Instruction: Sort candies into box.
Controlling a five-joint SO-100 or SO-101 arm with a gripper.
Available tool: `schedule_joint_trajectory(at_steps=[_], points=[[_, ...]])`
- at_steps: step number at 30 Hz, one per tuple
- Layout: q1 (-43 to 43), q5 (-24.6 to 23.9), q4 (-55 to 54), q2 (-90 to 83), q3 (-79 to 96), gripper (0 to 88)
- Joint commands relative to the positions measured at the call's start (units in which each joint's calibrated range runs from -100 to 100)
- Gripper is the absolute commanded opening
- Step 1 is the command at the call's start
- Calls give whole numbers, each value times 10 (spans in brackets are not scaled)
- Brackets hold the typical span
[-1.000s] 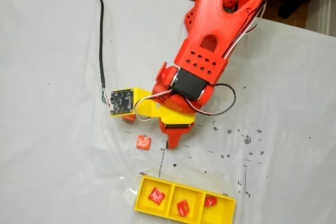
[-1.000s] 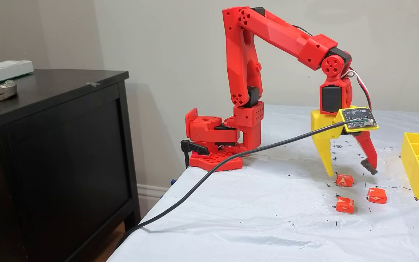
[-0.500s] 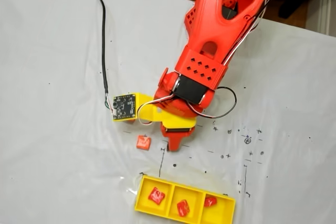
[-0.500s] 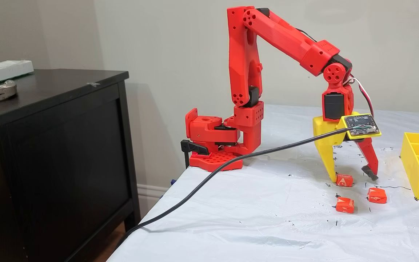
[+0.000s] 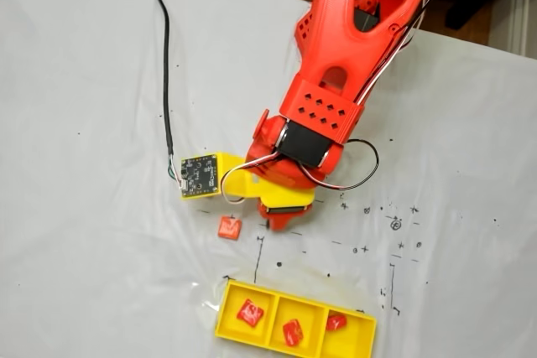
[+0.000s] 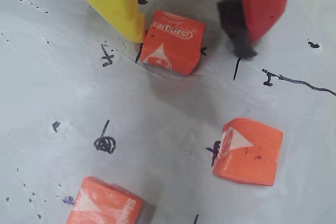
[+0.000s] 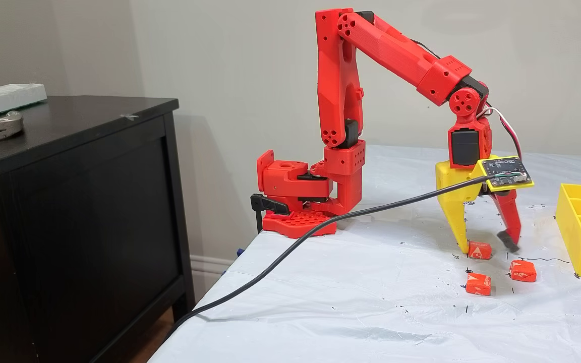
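You have three loose candies on the white sheet. In the wrist view, the upper candy point(image 6: 172, 42) lies flat, with white printed letters and a white triangle on its orange wrapper; its left corner touches a yellow fingertip. The second candy point(image 6: 248, 151) lies lower right, well apart, also with a white triangle. The third candy point(image 6: 106, 206) is at the bottom edge, partly cut off. The yellow box point(image 5: 295, 321) lies long and flat in a fixed view, with three square compartments; you see one red candy in each: left point(image 5: 248, 313), middle point(image 5: 293, 331), right point(image 5: 336, 321).
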Motion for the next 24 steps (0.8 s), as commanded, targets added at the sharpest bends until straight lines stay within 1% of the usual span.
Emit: schedule_joint_trajectory(at_steps=[1,8,13,17,24], points=[[5,9,-5,10,-34,2],[13,4,0,-29,-26,1],[5,-7,28,-163,5,1],[-37,-39,10,-262,29,1],[-107,-90,-8,-330,-15,1]])
